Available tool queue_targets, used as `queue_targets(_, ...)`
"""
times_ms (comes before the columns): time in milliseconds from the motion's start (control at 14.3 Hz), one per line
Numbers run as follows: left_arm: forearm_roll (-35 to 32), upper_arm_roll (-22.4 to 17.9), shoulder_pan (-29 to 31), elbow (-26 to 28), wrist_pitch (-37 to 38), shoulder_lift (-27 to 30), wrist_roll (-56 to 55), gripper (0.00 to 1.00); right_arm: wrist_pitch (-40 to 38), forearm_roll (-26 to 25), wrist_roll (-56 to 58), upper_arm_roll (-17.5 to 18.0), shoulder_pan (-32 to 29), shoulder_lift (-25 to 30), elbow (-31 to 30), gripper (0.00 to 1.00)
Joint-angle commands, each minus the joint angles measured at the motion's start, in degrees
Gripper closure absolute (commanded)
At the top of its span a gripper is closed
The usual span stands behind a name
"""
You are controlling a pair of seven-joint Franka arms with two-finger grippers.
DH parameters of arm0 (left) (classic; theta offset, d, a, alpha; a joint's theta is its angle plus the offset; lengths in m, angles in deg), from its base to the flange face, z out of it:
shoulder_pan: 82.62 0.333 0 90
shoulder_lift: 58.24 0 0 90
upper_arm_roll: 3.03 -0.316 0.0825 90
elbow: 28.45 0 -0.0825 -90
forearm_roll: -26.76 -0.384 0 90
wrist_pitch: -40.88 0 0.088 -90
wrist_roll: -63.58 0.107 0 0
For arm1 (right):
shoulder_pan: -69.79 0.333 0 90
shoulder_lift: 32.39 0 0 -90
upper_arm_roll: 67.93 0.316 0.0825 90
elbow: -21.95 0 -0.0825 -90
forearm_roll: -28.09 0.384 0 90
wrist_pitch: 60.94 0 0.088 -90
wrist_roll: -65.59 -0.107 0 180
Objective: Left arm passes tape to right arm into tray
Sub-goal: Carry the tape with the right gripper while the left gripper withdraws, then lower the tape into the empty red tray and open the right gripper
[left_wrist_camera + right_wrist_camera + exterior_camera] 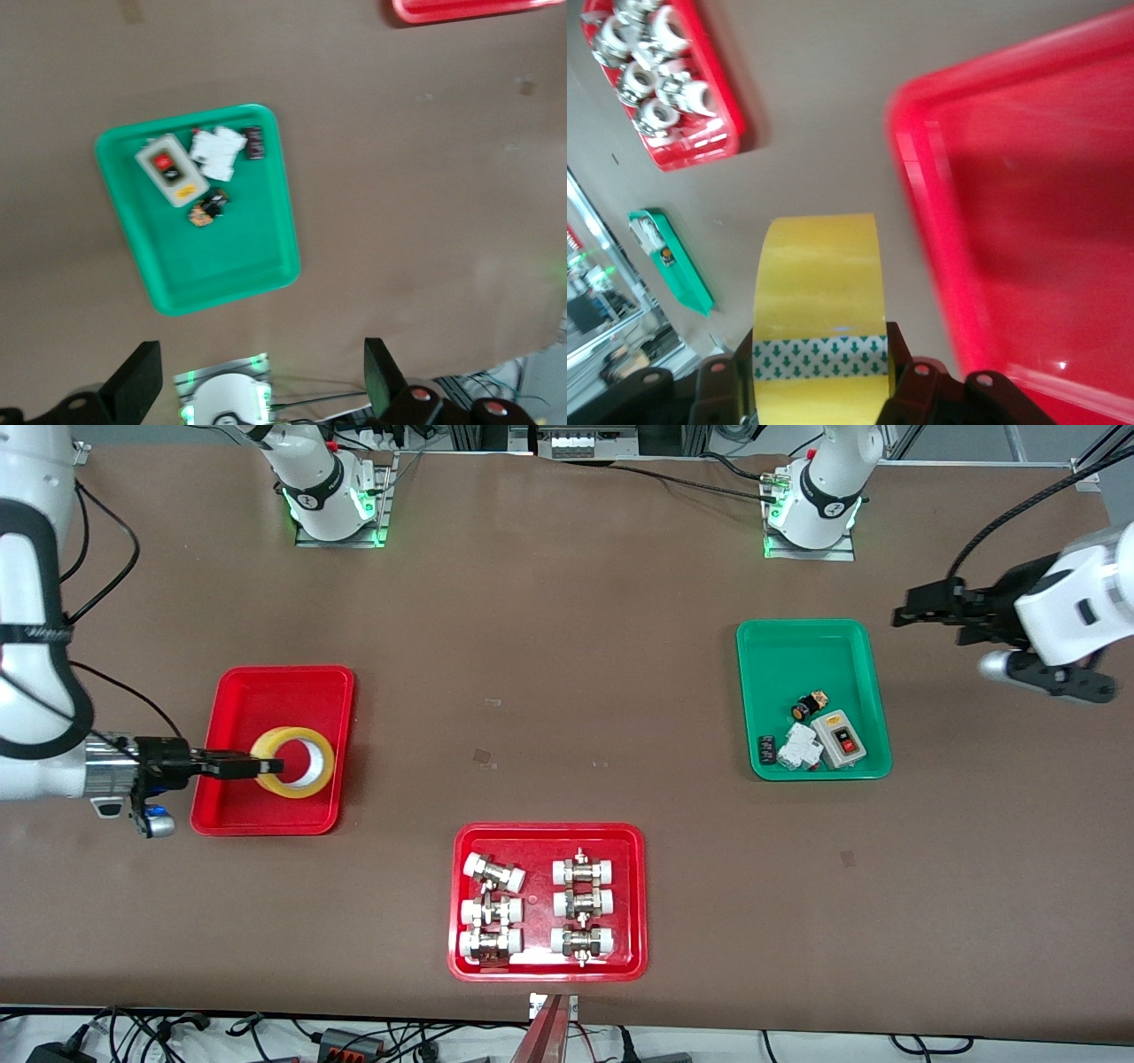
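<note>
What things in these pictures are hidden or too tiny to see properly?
- Front view: whether the tape, held by the right gripper, touches the red tray or hangs above it.
- Right wrist view: the tape's core, hidden by its yellow band.
- Front view: the small parts in the green tray are too tiny to name.
- Left wrist view: the open left gripper's fingers, cut off by the edge.

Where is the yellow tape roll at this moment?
In the front view the tape is over the plain red tray at the right arm's end of the table, gripped by its wall in the right pincer.
</note>
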Motion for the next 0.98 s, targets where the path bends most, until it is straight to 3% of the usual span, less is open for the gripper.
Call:
queue_targets(0, -6.13, -5.23, -3.56, 1.50, -1.70, 1.78, 3.34, 0.00, -2.02, -1.33, 8.26, 1.30, -4.09, -2.36, 0.29, 0.57)
queue_targets(491, -8.18, -10.16, -6.47, 22.57, -20.67, 14.95, 4.48, 0.00, -1.84, -1.25, 13.64, 1.39, -4.89, -7.02, -1.11, 0.56)
queue_targets(771, -7.57, -10.07, -5.68, 21.55, -23.16, 13.91, 5.27, 0.00, -1.93, -1.43, 14.62, 1.30, -5.42, -6.85, -5.32, 0.52)
queue_targets(911, -7.48, -9.72, -5.59, 20.75, -23.07, 13.20, 5.10, 0.00, -1.93, -1.78, 15.14, 1.30, -5.42, -6.85, -5.51, 0.45)
